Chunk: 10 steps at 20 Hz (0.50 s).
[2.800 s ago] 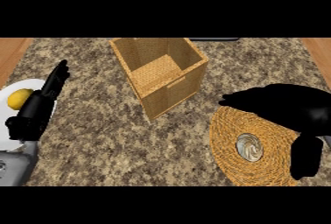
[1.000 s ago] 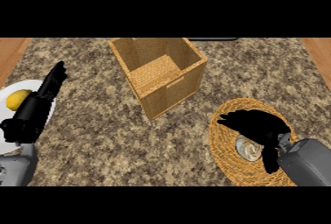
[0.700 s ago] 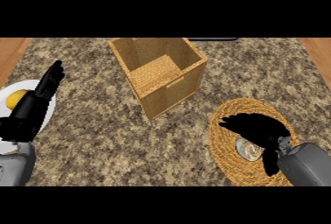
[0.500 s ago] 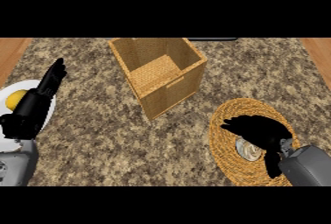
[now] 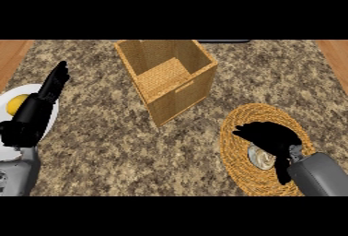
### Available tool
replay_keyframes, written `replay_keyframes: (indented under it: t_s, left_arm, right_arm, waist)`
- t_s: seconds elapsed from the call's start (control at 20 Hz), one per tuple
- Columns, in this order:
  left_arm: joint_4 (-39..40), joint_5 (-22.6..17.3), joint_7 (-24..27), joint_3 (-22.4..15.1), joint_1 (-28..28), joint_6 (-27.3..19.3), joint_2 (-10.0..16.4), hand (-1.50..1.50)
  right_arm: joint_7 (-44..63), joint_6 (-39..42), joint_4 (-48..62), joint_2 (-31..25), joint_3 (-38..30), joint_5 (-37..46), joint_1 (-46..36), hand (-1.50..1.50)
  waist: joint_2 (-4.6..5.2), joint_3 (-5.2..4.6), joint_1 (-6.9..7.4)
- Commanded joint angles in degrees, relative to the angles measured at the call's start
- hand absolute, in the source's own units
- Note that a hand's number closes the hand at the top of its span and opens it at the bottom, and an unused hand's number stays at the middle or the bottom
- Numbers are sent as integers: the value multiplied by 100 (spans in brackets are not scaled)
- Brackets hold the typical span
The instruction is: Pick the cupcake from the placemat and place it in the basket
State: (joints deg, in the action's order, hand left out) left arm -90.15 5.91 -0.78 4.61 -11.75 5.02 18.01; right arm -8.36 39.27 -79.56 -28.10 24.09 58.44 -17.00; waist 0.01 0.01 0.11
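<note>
Near right: round woven straw placemat (image 5: 236,159) on speckled brown stone counter (image 5: 115,152). Small silver-wrapped cupcake (image 5: 261,156) sits on the mat, near its centre. Black right hand (image 5: 268,135) over it, fingers not yet curled round the cupcake. Left edge: black left hand (image 5: 39,105) resting, fingers straight, over white round plate (image 5: 27,89) with a yellow round fruit (image 5: 16,104). Far centre: square tan wicker basket (image 5: 182,94), well apart from the mat.

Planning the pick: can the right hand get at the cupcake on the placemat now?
Probably yes: the right hand hangs right over the cupcake on the placemat, partly covering it, and nothing else lies between them.
</note>
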Motion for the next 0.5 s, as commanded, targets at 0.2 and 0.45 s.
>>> replay_keyframes:
  t_s: [0.2, 0.45]
  left_arm:
    - [-268, -18, 17, 160, 178, 230, 25, 0]
    - [-212, 10, 36, 242, 177, 242, 16, 0]
  right_arm:
    - [-41, -40, 713, 628, -226, 231, -125, 150]
    - [-689, -1253, 1097, 606, 106, 750, 155, 150]
  waist:
    - [0, 0, 32]
    - [3, 2, 39]
